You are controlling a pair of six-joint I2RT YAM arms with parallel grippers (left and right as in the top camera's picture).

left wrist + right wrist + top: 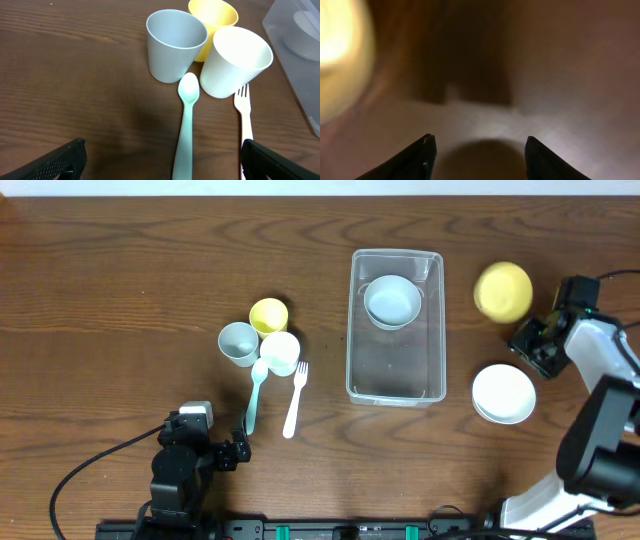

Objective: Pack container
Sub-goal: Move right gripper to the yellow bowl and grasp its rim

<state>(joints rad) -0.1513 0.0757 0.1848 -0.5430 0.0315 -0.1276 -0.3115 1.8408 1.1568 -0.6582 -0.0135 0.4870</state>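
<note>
The clear container point(396, 385) stands at the table's middle with a pale bowl point(392, 301) inside its far end; its edge shows in the left wrist view point(295, 75). My left gripper point(232, 451) is open and empty near the front edge, its fingers point(162, 147) either side of the pale green spoon's handle point(184, 135) and well above the table beside the white fork point(245, 112). My right gripper point(530, 342) is open and empty just above the table, between the yellow bowl point(503, 290) and the stacked white bowls point(503, 393). The right wrist view point(479, 139) is blurred.
Three cups stand together left of the container: grey-blue point(175, 45), yellow point(214, 17) and white point(234, 60). The spoon point(255, 395) and fork point(296, 400) lie side by side in front of them. The yellow bowl is a blur at the left point(335, 45).
</note>
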